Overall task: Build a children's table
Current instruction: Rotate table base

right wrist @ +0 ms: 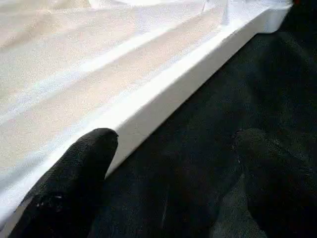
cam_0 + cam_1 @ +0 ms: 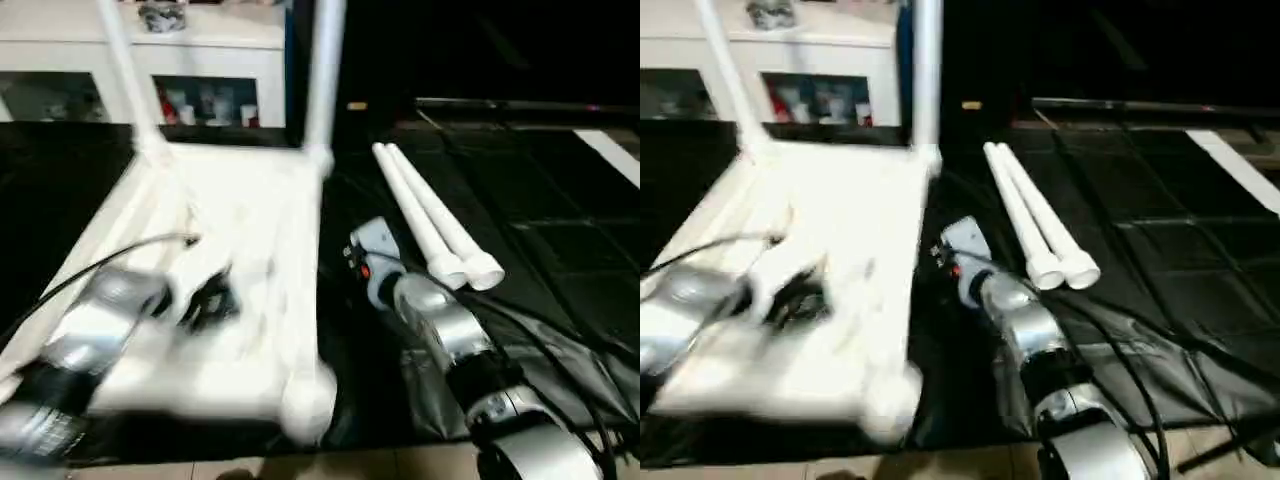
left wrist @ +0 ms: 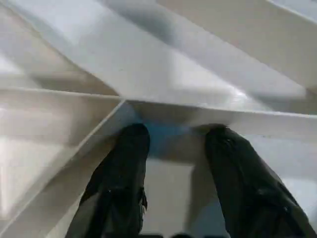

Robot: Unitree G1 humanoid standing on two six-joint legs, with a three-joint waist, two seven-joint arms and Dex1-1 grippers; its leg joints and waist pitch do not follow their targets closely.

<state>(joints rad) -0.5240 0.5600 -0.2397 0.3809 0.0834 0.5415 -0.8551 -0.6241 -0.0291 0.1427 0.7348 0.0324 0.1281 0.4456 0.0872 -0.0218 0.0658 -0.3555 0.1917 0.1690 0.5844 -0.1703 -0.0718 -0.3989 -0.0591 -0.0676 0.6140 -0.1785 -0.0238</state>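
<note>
— Lying upside down on the black mat [image 2: 520,200], the tabletop [image 2: 250,250] is being shown with 2 legs [image 2: 322,80] already standing in its far corner sockets. How are the grippers being held?

— The left gripper [image 3: 173,148] is being held spread, its fingers [image 3: 124,168] both on one side of a rib of the underside. The right gripper [image 1: 168,163] is being held spread too, over the mat just beside the tabletop's edge. 2 loose legs [image 2: 430,220] are being left side by side to the tabletop's right.
</note>
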